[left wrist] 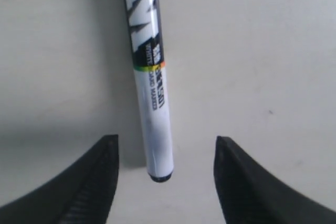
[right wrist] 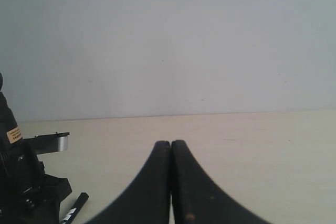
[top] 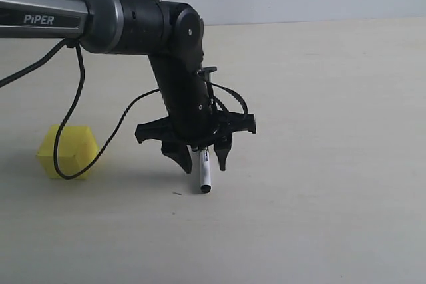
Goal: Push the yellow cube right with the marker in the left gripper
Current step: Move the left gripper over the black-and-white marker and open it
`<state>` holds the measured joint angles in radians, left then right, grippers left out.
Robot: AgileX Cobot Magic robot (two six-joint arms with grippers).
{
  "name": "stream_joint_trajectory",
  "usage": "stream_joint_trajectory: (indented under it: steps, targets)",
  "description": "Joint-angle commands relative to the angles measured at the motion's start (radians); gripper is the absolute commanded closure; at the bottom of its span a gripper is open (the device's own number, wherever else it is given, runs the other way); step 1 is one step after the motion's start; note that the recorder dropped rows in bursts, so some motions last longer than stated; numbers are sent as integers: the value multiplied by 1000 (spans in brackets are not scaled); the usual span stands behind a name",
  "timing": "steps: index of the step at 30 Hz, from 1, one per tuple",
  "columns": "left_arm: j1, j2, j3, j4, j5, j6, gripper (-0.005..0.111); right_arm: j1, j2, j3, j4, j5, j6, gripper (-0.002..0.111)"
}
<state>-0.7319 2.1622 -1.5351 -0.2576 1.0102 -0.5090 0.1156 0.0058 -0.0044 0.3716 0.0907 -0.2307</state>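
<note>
The yellow cube (top: 66, 152) sits on the table (top: 319, 217) at the lower left of the exterior frame, well apart from the left gripper (top: 205, 165), which hangs near the centre with the marker (top: 204, 172) lying flat on the tabletop beneath its spread fingers. In the left wrist view the jaws stand wide with clear gaps on both sides of the white barrel, so the marker is loose, not grasped. Nothing touches the cube, and I judge a push would first need the marker gripped and carried to the cube's left side. In the right wrist view the right gripper (right wrist: 170, 148) is clamped shut on nothing.
</note>
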Motion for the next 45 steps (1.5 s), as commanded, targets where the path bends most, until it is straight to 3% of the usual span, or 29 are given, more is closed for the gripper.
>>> stream_joint_trajectory:
  steps: [1,3,7,11,20,27,45]
  targets:
    - [-6,-3,-17,23,7,-18,53,1,-6,4,-5,-3,-3,108]
    - [-11,-3,-28,8,7,-11,53,1,-6,4,-5,-3,-3,108]
    - [-12,-3,-56,-130,7,186,53,1,-6,4,-5,-3,-3,108]
    - [-12,-3,-58,-177,-9,227,54,1,-6,4,-5,-3,-3,108]
    - [15,-3,-58,-270,30,296,78,1,-6,4,-5,-3,-3,108]
    - [24,-5,-58,-282,105,312,65,1,-6,4,-5,-3,-3,108]
    - [27,-34,-68,-308,92,355,65,1,-6,4,-5,-3,-3,108]
